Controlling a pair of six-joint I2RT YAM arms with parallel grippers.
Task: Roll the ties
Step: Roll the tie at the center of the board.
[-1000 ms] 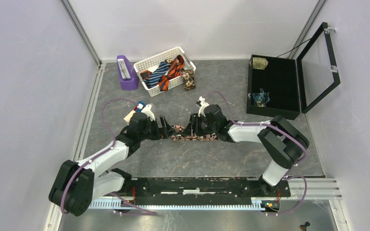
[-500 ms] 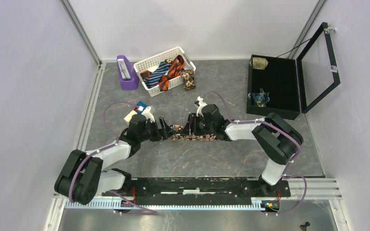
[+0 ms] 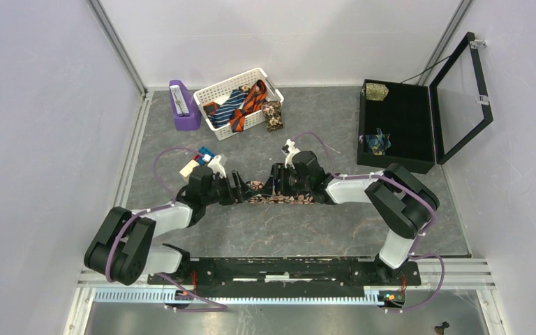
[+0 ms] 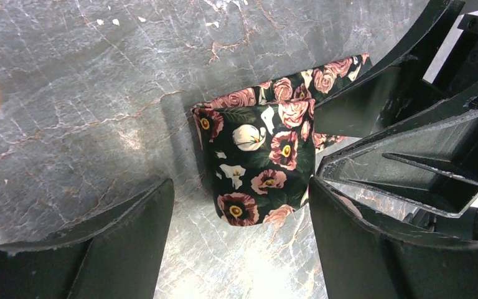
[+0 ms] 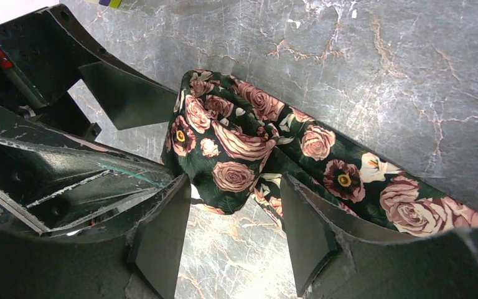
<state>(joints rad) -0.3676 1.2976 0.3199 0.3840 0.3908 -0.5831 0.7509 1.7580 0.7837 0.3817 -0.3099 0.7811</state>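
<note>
A dark tie with pink-cream flowers (image 3: pixel 283 199) lies on the grey table between my two grippers. Its left end is folded into a loose bunch. In the left wrist view the bunch (image 4: pixel 258 156) stands between the open jaws of my left gripper (image 4: pixel 241 187), touching the right finger (image 4: pixel 361 243), with a gap on the left. In the right wrist view the bunch (image 5: pixel 221 140) sits at the open jaws of my right gripper (image 5: pixel 233 187), and the rest of the tie runs off to the right. In the top view the left gripper (image 3: pixel 241 190) and right gripper (image 3: pixel 273 185) face each other.
A white basket (image 3: pixel 213 91) at the back holds a navy-white striped tie (image 3: pixel 229 105) and an orange-black one (image 3: pixel 252 96); a tan floral tie (image 3: pixel 273 116) hangs at its side. An open black case (image 3: pixel 408 122) holds teal (image 3: pixel 377 143) and olive-gold (image 3: pixel 376 91) ties. A purple holder (image 3: pixel 183 105) and toy blocks (image 3: pixel 199 157) are at the left.
Both grippers have stayed nearly in place over the tie. The tie's end looks more bunched than a second ago.
</note>
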